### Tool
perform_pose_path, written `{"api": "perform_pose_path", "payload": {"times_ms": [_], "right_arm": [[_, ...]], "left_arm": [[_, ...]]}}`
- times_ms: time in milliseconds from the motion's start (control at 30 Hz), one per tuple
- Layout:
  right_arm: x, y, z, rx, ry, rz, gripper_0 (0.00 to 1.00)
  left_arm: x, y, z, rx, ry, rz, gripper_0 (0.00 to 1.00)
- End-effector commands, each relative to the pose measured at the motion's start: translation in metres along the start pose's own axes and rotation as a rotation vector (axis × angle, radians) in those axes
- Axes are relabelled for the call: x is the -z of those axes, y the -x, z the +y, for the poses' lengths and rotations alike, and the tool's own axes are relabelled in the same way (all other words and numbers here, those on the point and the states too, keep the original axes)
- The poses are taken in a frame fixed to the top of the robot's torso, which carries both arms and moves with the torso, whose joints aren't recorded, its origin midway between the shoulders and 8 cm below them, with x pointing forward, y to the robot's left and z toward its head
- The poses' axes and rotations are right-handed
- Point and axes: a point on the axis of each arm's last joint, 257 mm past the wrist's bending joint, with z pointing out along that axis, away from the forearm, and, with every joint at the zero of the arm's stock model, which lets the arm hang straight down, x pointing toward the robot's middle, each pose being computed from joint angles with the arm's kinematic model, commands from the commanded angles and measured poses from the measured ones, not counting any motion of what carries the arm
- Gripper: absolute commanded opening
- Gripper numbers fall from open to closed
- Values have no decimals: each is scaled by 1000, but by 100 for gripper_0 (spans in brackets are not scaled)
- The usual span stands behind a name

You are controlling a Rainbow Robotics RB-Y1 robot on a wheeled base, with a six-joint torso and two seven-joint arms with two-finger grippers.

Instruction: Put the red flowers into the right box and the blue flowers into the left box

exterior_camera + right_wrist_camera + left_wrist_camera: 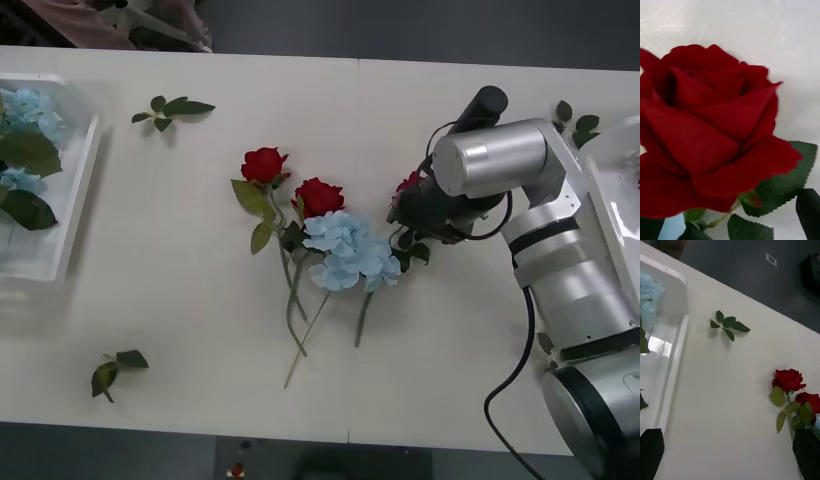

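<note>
1. My right tool (pixel 408 212) is down at the bench (pixel 180 300), at a rose (pixel 711 135) that sits right in front of its wrist camera; in the front view the arm hides the fingers, but they are spread, not pinching the stem.
2. Just beside that tool, toward the left, lie two more roses (pixel 290 180) and two blue flowers (pixel 345 250), their stems crossed.
3. Risk: this rose's leaves touch the nearest blue cluster. Lifting could drag it along, or the thin stem could slip out.
4. The right box (pixel 612 170) lies just behind the arm; a hasty swing could clip its rim.
5. My left tool (pixel 730 457) hangs with its fingers spread beside the left box (pixel 80 190), which already holds blue flowers.
</note>
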Motion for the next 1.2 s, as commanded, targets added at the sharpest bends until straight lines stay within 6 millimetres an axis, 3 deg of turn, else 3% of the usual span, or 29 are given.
{"api": "perform_pose_path", "payload": {"times_ms": [33,267,567,600,633,700,1200], "right_arm": [[7,9,17,6,-1,-43,100],[-4,-4,17,29,-35,-31,100],[-11,-7,14,22,-59,-31,100],[-11,-8,14,26,-61,-32,75],[-11,-7,13,26,-65,-35,32],[-11,-7,13,27,-65,-35,1],[-9,-5,15,23,-59,-43,0]], "left_arm": [[-18,-16,-21,-93,8,12,100],[-56,-53,-47,-154,25,31,100],[-105,-77,-71,-204,89,74,100],[-111,-78,-74,-212,100,92,100],[-116,-81,-76,-215,110,112,100],[-125,-85,-78,-218,124,137,100],[-200,-110,-126,-153,159,211,100]]}}
